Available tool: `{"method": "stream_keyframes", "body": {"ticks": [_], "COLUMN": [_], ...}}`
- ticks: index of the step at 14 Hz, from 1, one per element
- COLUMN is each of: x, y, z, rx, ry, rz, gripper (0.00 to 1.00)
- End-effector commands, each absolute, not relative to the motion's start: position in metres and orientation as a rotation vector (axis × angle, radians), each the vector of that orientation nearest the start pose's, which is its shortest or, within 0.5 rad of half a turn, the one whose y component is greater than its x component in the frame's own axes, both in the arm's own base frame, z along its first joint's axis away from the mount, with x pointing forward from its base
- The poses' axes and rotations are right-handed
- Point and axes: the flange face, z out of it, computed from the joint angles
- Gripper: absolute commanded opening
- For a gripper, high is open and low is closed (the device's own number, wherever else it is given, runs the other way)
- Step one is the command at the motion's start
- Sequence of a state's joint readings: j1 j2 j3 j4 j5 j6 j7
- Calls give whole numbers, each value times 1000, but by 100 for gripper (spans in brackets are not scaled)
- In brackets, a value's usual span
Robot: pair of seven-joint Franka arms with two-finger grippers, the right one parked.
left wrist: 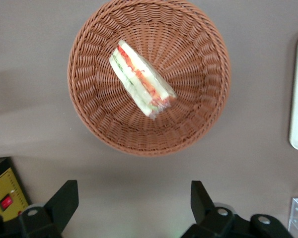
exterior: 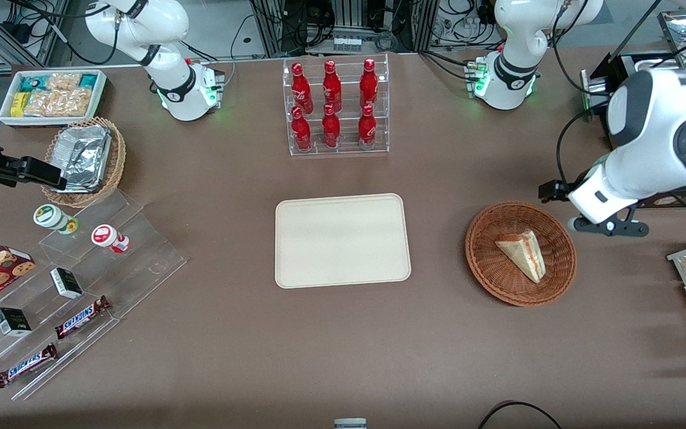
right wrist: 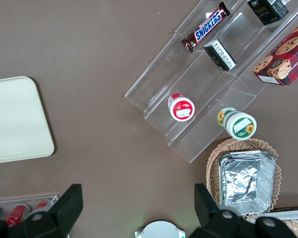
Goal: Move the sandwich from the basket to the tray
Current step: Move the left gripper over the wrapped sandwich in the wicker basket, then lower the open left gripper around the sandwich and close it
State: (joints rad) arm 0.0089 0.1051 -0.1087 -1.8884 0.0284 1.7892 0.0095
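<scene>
I see the triangular wrapped sandwich wedge (exterior: 521, 254) lying in the round reddish-brown wicker basket (exterior: 486, 265), beside the flat cream plastic tray (exterior: 342, 240) on the brown table (exterior: 343, 339). The front view shows the fingertips — the wrist view shows the left arm's gripper (left wrist: 134, 201) above bare table just beside the basket, black fingers (left wrist: 63, 202) spread wide, holding nothing.
</scene>
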Motion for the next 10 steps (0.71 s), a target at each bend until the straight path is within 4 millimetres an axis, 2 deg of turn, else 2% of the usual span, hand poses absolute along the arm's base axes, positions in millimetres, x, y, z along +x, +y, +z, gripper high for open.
{"method": "stream_keyframes", "body": {"ticks": [1, 5, 9, 10], "x": [560, 554, 551, 550], "y": [-47, -48, -47, -47], "z": [408, 372, 353, 346], "rx": [-3103, -3113, -3120, -3121], "ry": [164, 95, -21, -95], "rz": [280, 205, 126, 102], "gripper": [100, 100, 100, 100]}}
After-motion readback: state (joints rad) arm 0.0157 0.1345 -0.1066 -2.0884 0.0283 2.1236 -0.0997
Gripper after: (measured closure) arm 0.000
